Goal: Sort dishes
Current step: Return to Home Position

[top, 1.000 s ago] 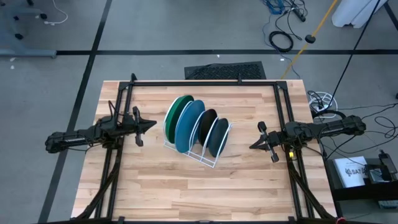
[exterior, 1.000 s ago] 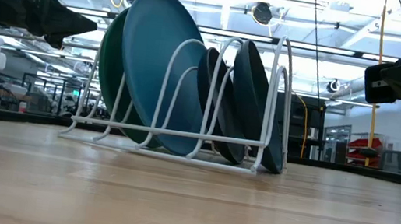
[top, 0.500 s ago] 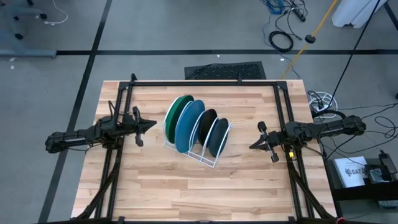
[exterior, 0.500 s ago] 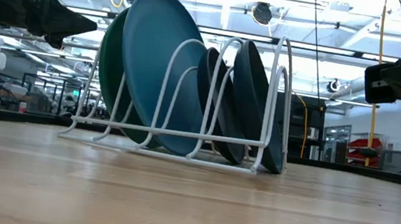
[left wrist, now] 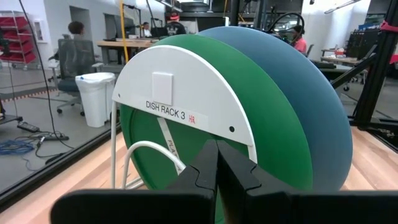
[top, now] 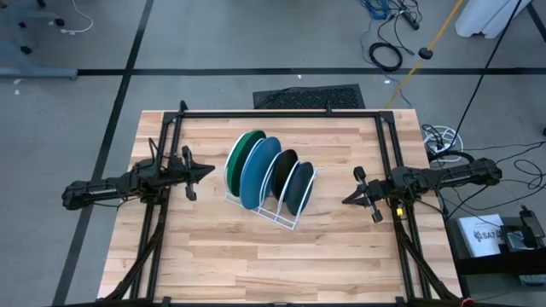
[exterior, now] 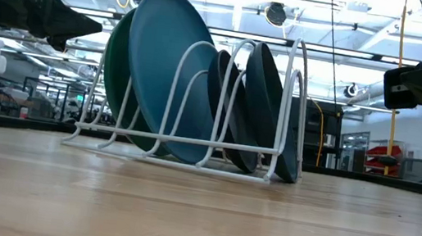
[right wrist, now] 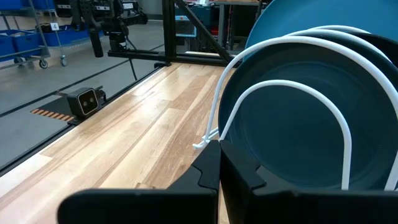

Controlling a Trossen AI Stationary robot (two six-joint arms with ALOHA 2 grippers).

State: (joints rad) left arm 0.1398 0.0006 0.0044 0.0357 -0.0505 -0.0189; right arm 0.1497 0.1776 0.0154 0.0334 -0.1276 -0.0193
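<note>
Nothing moved; plates point(top: 258, 170) racked on wooden table point(top: 213, 247); person point(left wrist: 76, 29), perhaps seated, beyond

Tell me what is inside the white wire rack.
In the rack stand four on edge: green plate, blue plate, black plate, dark teal plate. Their overlapped faces are partly hidden. Left gripper and right gripper wait outside, shut.

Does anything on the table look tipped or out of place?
Nothing stands out: green plate, blue plate, black plate and dark teal plate stand on edge in the white rack; left gripper and right gripper hang shut, clear of it.
</note>
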